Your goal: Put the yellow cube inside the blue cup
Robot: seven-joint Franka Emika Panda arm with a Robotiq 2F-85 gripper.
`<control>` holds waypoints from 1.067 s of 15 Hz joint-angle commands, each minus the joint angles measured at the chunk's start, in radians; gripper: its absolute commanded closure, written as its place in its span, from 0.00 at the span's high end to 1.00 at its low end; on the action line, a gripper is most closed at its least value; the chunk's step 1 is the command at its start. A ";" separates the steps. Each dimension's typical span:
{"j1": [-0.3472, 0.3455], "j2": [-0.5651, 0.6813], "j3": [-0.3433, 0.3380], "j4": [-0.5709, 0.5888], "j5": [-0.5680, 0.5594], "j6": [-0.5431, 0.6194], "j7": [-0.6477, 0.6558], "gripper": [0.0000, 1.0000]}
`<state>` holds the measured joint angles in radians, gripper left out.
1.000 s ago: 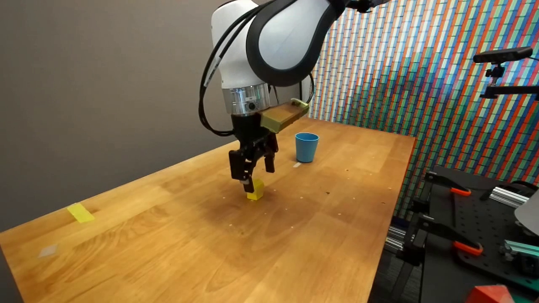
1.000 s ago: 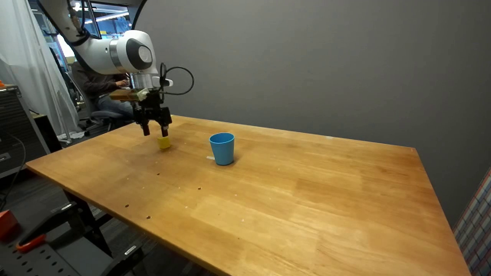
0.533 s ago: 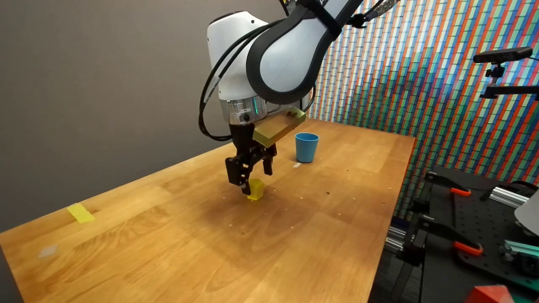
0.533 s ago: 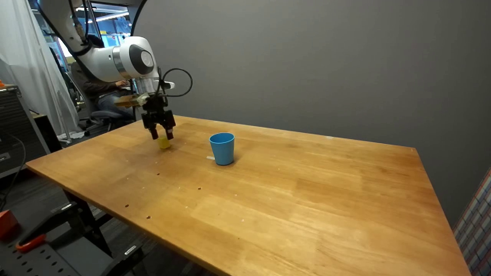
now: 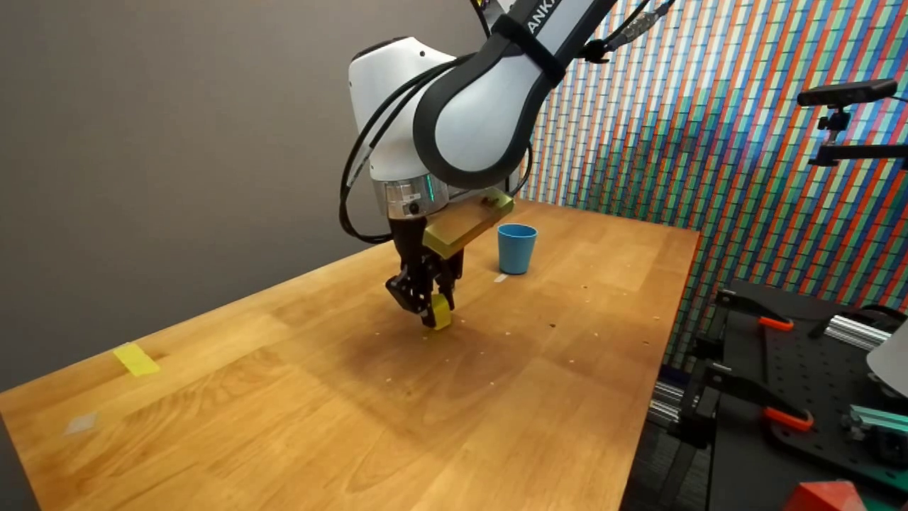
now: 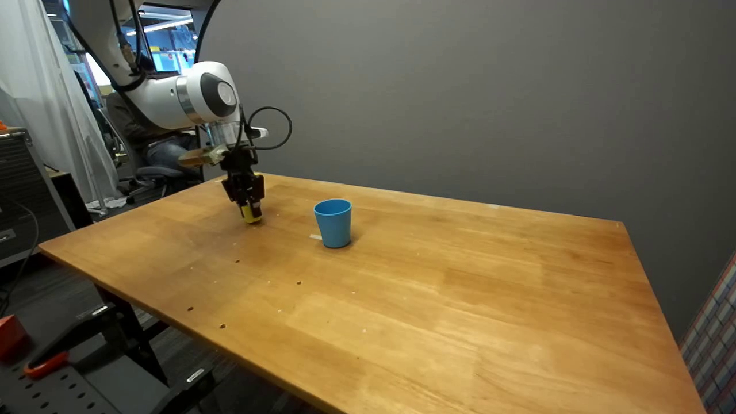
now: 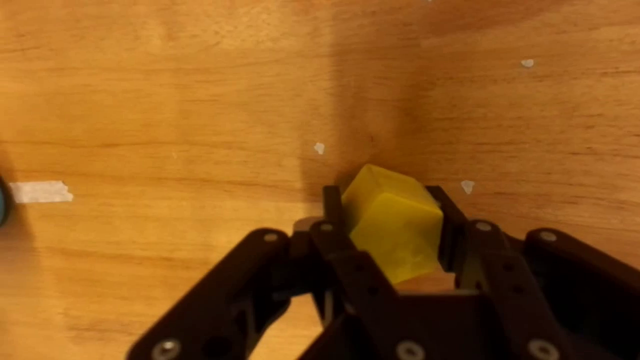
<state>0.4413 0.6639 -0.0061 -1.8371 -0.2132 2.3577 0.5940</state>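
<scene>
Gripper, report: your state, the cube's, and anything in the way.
Gripper closed on yellow cube. Blue cup upright, cube not yet in it. Flat white tape near the cup, unlikely to hinder.

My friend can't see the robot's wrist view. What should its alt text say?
A yellow cube pinched in a dark two-fingered gripper, with a wooden table beneath. At the left edge, a strip of pale tape lies beside a sliver of the blue cup.
</scene>
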 commanded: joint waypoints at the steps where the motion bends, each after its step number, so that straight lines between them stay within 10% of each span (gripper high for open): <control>1: 0.011 -0.061 -0.037 -0.013 -0.020 -0.062 0.064 0.18; 16: -0.105 -0.225 -0.127 -0.078 -0.202 -0.240 0.501 0.18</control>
<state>0.3555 0.4919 -0.1335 -1.8697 -0.3743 2.1332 1.0060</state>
